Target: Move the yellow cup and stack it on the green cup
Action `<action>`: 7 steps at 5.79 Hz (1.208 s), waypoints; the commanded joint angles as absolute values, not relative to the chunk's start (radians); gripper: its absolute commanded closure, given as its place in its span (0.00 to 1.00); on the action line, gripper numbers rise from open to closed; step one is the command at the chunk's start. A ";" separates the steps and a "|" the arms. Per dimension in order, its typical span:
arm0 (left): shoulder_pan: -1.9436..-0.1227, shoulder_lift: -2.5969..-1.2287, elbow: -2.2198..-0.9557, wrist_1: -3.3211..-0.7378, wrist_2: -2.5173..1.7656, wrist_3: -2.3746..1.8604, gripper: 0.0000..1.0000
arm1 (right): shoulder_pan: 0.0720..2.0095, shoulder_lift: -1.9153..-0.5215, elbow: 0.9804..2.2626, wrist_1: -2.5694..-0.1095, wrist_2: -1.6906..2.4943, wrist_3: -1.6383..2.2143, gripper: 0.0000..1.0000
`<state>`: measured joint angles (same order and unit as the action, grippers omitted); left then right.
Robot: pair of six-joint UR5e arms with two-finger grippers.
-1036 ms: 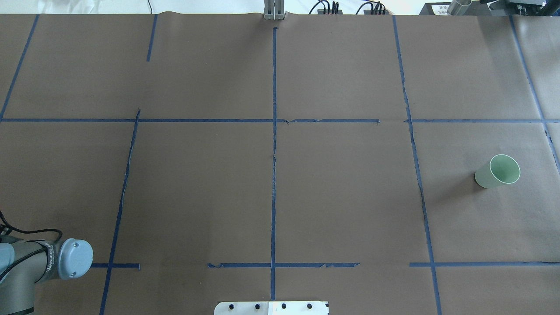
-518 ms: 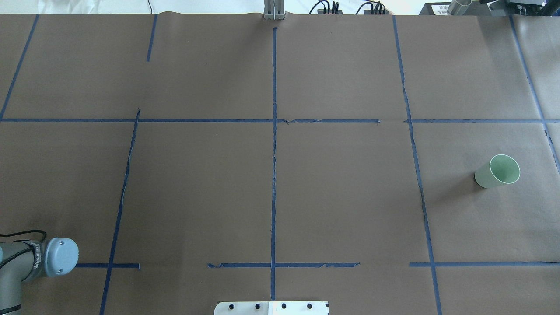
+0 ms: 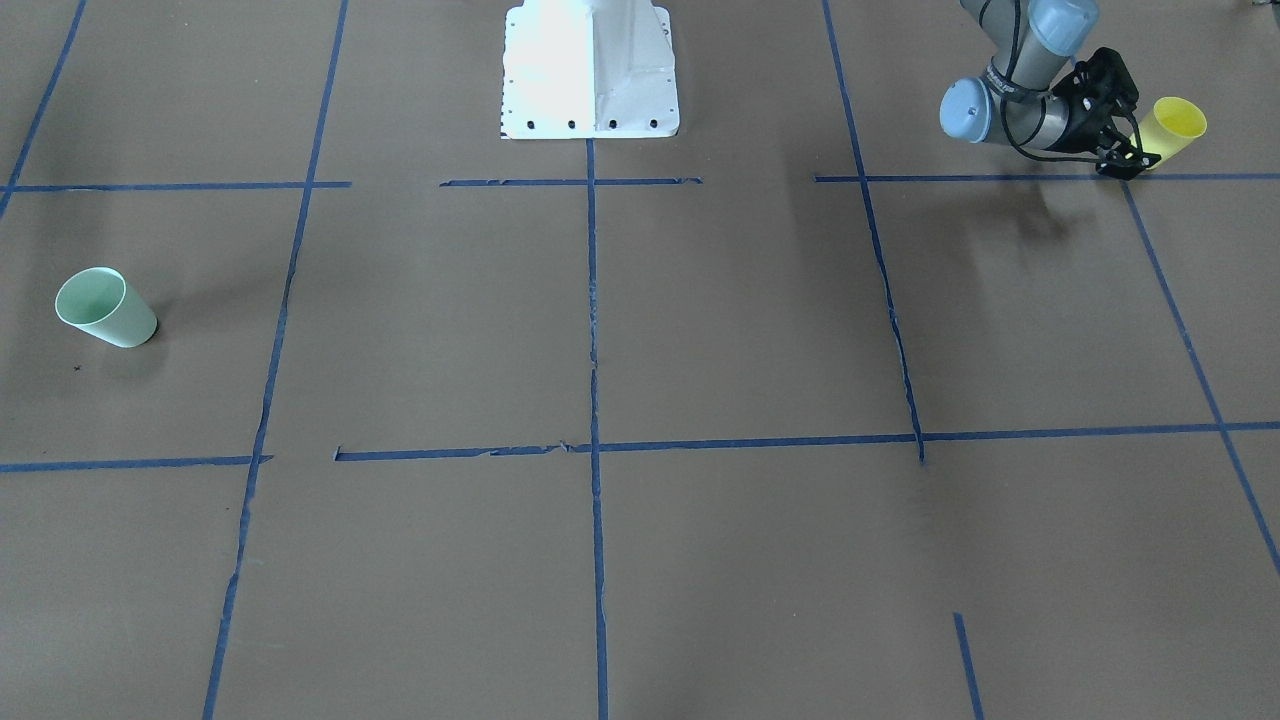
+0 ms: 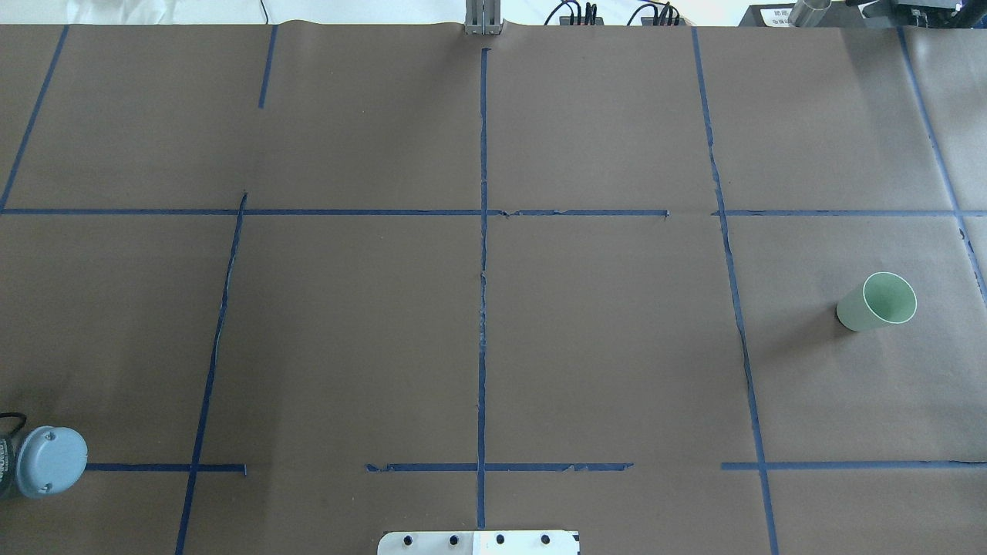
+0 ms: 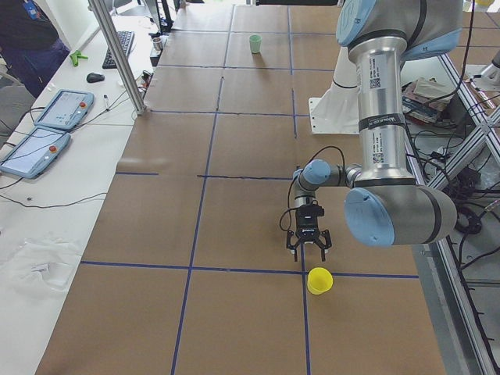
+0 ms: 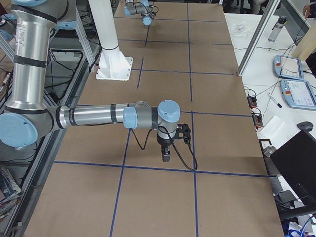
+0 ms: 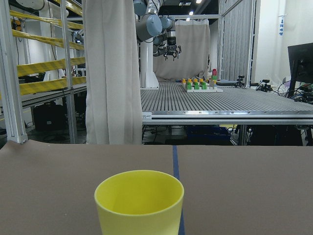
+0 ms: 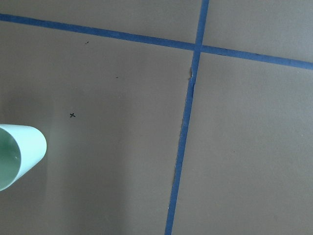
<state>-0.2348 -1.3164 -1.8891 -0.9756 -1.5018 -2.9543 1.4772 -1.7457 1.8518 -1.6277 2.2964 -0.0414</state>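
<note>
The yellow cup (image 3: 1175,125) stands upright near the robot's side of the table, on its left, and also shows in the exterior left view (image 5: 319,280). It fills the lower middle of the left wrist view (image 7: 139,203). My left gripper (image 3: 1128,160) is open and low over the table just beside the cup, not around it (image 5: 309,251). The green cup (image 4: 877,301) stands upright far off on the right side, and at the left edge of the right wrist view (image 8: 19,154). My right gripper (image 6: 167,158) points down; I cannot tell its state.
Blue tape lines divide the brown table cover (image 4: 601,347). The robot's white base plate (image 3: 590,70) sits at the middle of the robot's edge. The left arm's wrist joint (image 4: 50,461) shows at the overhead view's left edge. A metal post (image 5: 117,55) and tablets stand beside the table.
In the overhead view the left arm's wrist has slid left, almost out of view. The green cup has not moved.
</note>
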 commanded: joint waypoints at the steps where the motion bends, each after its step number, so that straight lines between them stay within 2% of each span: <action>1: -0.235 -1.295 -1.884 -1.023 -1.502 -2.977 0.00 | 1.477 -1.746 1.853 -1.628 2.298 -0.040 0.00; 3: -0.223 -1.296 -1.875 -1.023 -1.503 -3.034 0.00 | 1.477 -1.746 1.856 -1.628 2.298 -0.040 0.00; 5: -0.216 -1.298 -1.783 -1.104 -1.502 -3.049 0.00 | 1.477 -1.747 1.864 -1.628 2.299 -0.037 0.00; 7: -0.181 -1.296 -1.760 -1.121 -1.503 -3.085 0.00 | 1.477 -1.747 1.864 -1.628 2.312 -0.037 0.00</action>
<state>-0.1932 -1.2966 -1.7700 -1.1136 -1.5030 -3.0690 1.4772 -1.7471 1.8632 -1.6275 2.3082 -0.0369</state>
